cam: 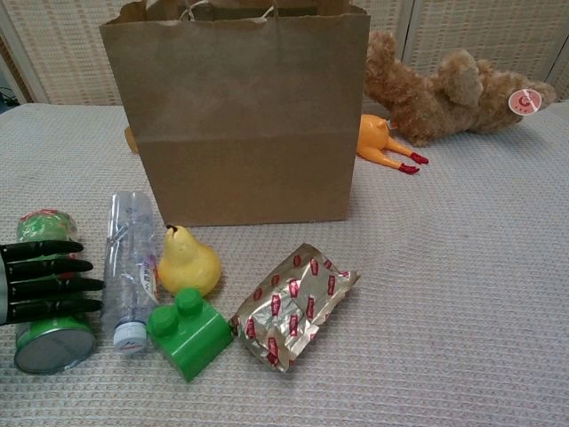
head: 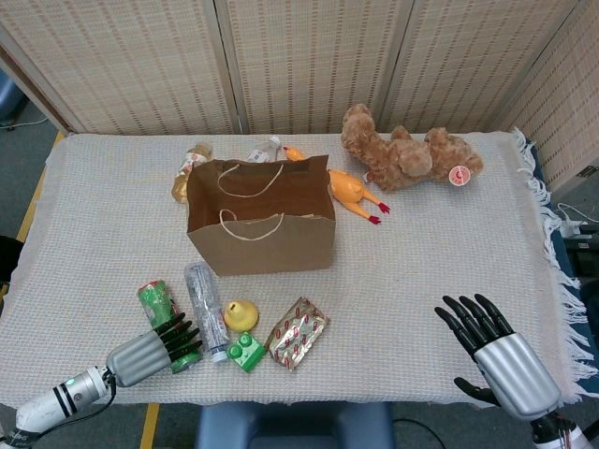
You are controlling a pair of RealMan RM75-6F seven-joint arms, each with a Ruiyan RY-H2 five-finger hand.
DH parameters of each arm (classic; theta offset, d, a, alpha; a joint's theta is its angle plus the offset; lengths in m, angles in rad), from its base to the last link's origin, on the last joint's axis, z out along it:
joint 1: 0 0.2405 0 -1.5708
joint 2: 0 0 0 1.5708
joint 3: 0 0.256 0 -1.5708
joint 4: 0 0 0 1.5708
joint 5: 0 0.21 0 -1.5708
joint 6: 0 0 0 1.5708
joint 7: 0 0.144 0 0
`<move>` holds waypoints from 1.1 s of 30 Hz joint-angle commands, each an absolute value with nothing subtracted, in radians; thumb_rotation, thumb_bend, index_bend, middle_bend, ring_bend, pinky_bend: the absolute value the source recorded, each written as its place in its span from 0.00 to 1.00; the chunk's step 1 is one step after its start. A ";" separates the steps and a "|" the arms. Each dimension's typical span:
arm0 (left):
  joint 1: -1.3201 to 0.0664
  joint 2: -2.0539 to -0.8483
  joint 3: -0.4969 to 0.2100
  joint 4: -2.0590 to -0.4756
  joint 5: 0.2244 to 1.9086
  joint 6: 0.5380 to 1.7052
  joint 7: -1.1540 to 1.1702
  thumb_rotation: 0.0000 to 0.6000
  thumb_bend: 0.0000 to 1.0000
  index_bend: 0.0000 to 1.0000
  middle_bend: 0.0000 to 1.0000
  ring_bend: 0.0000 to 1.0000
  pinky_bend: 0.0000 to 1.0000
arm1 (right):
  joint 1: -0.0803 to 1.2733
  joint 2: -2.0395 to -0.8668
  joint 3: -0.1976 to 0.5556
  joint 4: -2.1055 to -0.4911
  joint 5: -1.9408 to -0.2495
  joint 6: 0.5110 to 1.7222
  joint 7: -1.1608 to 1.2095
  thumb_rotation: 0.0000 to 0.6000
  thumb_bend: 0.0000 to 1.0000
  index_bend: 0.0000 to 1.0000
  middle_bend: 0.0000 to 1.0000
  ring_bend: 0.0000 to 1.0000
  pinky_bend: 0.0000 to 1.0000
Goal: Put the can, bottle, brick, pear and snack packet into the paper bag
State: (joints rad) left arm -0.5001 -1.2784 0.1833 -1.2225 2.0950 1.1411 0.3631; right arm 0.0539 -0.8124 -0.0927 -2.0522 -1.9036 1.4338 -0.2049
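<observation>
A green can [cam: 40, 227] lies at the front left, with my left hand [cam: 44, 283] laid flat across it, fingers straight. From the head view, the left hand [head: 154, 349] covers the near end of the can [head: 155, 299]. Just right of the can is a clear bottle [cam: 132, 262], then the yellow pear [cam: 188, 263] and the green brick [cam: 190, 330]. The foil snack packet [cam: 294, 303] lies right of the brick. The open paper bag [head: 260, 232] stands behind them. My right hand [head: 493, 356] hovers at the front right, fingers spread, holding nothing.
A brown teddy bear [head: 407, 154] and an orange rubber chicken [head: 349, 192] lie right of the bag. Small bottles and a toy [head: 190, 166] sit behind its left side. The cloth's near edge [head: 374, 398] runs just in front of the objects.
</observation>
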 commanded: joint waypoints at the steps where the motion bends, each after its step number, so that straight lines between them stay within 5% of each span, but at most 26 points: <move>1: -0.512 -1.281 0.189 -1.226 2.094 1.132 0.364 1.00 0.35 0.00 0.00 0.00 0.01 | 0.055 -0.813 -0.092 -2.054 -1.900 1.432 -0.207 1.00 0.02 0.00 0.00 0.00 0.00; 8: -0.545 -1.286 0.207 -1.237 2.104 1.100 0.396 1.00 0.37 0.00 0.03 0.03 0.22 | 0.056 -0.815 -0.091 -2.051 -1.892 1.431 -0.200 1.00 0.02 0.00 0.00 0.00 0.00; 10: -0.546 -1.290 0.210 -1.240 2.102 1.105 0.396 1.00 0.39 0.06 0.11 0.11 0.29 | 0.057 -0.815 -0.090 -2.052 -1.891 1.432 -0.197 1.00 0.02 0.00 0.00 0.00 0.00; 17: -0.545 -1.292 0.225 -1.230 2.103 1.154 0.371 1.00 0.58 0.48 0.57 0.49 0.63 | 0.058 -0.815 -0.091 -2.049 -1.890 1.431 -0.192 1.00 0.02 0.00 0.00 0.00 0.00; 25: -0.518 -1.227 0.187 -1.257 2.047 1.256 0.368 1.00 0.60 0.55 0.64 0.56 0.67 | 0.055 -0.813 -0.094 -2.049 -1.897 1.440 -0.184 1.00 0.02 0.00 0.00 0.00 0.00; 33: -0.500 -1.103 0.075 -1.308 1.938 1.388 0.362 1.00 0.61 0.56 0.65 0.56 0.67 | 0.050 -0.809 -0.098 -2.048 -1.910 1.452 -0.179 1.00 0.02 0.00 0.00 0.00 0.00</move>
State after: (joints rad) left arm -0.5051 -1.1307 0.1097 -1.2891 1.9703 1.3553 0.3657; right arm 0.0504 -0.8094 -0.0978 -2.0481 -1.9096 1.4516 -0.1787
